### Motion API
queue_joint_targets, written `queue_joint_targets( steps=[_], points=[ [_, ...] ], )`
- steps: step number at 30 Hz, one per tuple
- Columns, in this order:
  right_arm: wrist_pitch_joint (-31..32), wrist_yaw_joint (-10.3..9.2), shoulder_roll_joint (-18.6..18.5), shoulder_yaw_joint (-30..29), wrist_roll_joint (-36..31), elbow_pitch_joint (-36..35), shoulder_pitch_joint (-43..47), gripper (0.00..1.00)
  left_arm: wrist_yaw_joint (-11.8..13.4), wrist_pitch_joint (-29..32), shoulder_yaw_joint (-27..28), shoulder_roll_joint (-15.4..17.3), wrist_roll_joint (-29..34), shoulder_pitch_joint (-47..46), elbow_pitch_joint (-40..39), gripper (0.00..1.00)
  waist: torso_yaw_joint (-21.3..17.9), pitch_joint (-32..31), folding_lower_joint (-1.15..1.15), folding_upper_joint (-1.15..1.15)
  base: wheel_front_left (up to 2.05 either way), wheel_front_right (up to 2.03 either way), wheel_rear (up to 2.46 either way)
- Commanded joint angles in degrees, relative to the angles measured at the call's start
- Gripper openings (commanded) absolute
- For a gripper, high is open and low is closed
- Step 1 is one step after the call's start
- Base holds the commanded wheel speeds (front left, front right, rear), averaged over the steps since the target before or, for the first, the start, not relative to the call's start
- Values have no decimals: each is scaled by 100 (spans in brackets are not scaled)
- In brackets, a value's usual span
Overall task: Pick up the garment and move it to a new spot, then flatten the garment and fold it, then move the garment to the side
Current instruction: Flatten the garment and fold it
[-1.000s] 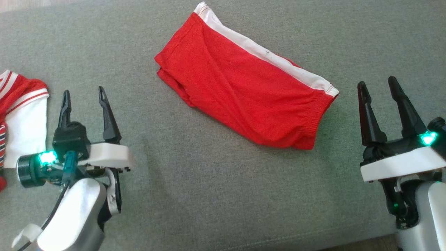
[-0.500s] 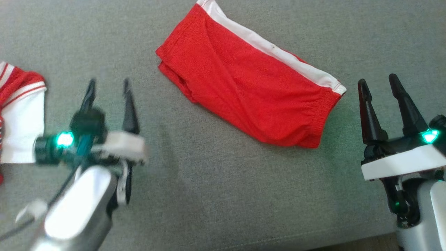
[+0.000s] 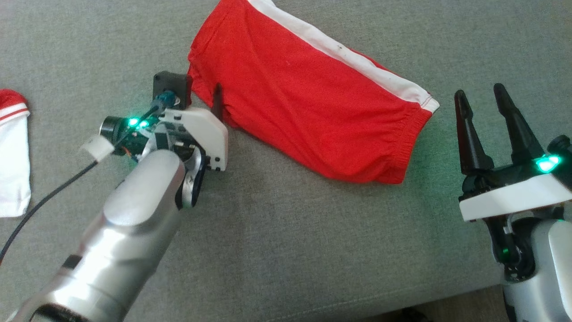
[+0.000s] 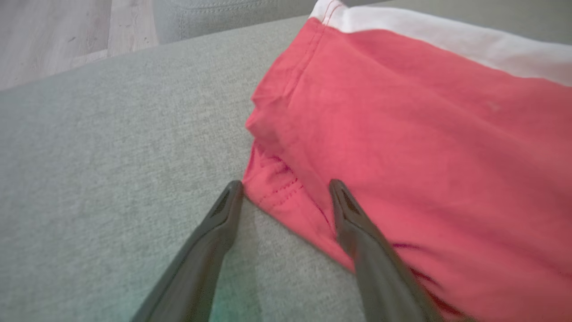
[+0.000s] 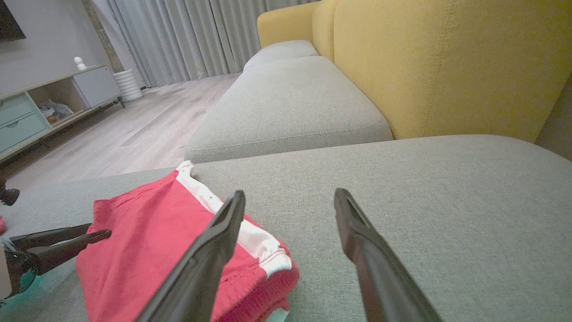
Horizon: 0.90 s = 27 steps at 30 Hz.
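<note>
The garment is a pair of red shorts with a white side stripe, lying flat and slanted on the grey cushion. My left gripper is open at its near-left corner. In the left wrist view that gripper straddles the hemmed corner of the garment, with one finger over red cloth and the other over bare cushion. My right gripper stands open just right of the waistband end, holding nothing. The right wrist view puts that gripper above the garment's white-edged end.
A second red-and-white piece of clothing lies at the far left of the cushion. The cushion's front edge runs along the lower right. A yellow sofa back rises beyond, with another seat cushion and wooden floor.
My left arm has swung forward and to the right, from beside the other clothing to the garment's near-left corner. The head view has shifted a little. The right gripper has stayed put.
</note>
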Motion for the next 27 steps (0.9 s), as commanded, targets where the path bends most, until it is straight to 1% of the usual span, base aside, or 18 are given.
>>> queue_joint_targets(
  steps=[1, 5, 6, 7, 8, 10, 13, 16, 19, 23, 25, 27],
  points=[
    [-29, -4, -7, 102, 59, -163, -71, 100, -33, 90, 116, 78, -36, -308, 6, 100, -2, -4, -1, 0, 0, 0, 0],
    [-19, -4, -7, 65, 73, -100, -47, 100, -261, 386, 21, -118, -186, -409, 458, 100, 20, -29, -1, 0, 0, 0, 0],
    [-12, -4, -3, 51, 70, -91, -41, 100, -342, 466, -17, -162, -217, -429, 519, 90, 30, -38, -1, 0, 0, 0, 0],
    [-8, -4, 1, 42, 65, -82, -36, 100, -411, 541, -78, -184, -212, -457, 579, 13, 40, -50, -1, 0, 0, 0, 0],
    [1, -4, 9, 37, 66, -74, -32, 100, -470, 625, -139, -199, -203, -481, 639, 0, 47, -61, -1, 0, 0, 0, 0],
    [26, -4, 43, 34, 44, -81, -22, 100, -525, 793, -260, -208, -152, -526, 764, 0, 59, -87, -1, 0, 0, 0, 0],
    [62, -4, 88, 39, 33, -110, -5, 100, -498, 807, -373, -188, -33, -598, 861, 0, 63, -124, -1, 0, 0, 0, 0],
    [81, -4, 73, 29, 46, -87, 23, 100, -413, 564, -356, -163, 21, -595, 808, 0, 75, -187, -1, 0, 0, 0, 0],
    [116, -4, 90, 9, 28, -60, 108, 100, -289, 246, -255, -102, -13, -416, 588, 0, 106, -312, -1, 0, 0, 0, 0],
    [195, -4, 129, -49, 1, -55, 287, 100, 14, -155, -42, 73, -125, 111, -55, 0, 199, -512, -1, 0, 0, 0, 0],
    [236, -4, 149, -84, -17, -60, 376, 100, 235, -293, 30, 235, -132, 488, -523, 0, 252, -616, -1, 0, 0, 0, 0],
    [282, -4, 168, -114, -16, -80, 457, 100, 517, -397, 126, 391, -158, 925, -1101, 0, 313, -691, -1, 0, 0, 0, 0]
  ],
)
